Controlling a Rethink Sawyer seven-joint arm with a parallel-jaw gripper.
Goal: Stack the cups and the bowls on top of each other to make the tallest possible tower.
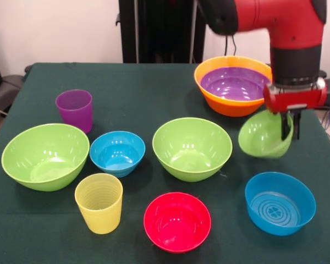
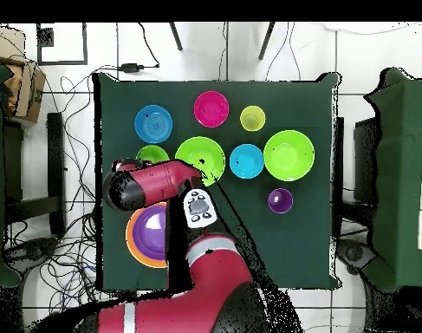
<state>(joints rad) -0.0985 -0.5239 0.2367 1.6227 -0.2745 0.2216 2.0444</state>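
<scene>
One lime green bowl [image 1: 262, 136] hangs tilted, its rim pinched between the closed fingers [image 1: 289, 127] just beside the tower [image 1: 231, 84], purple in orange, near the tabletop's edge. Judged next: carry across, level, release inside

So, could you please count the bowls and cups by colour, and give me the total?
Green bowls: 3, the left one, the middle one, and a tilted one in the end effector.
Blue bowls: 2.
Orange bowl: 1.
Purple bowl: 1, inside the orange bowl.
Red bowl: 1.
Purple cup: 1.
Yellow cup: 1.
Total: 10.
</scene>
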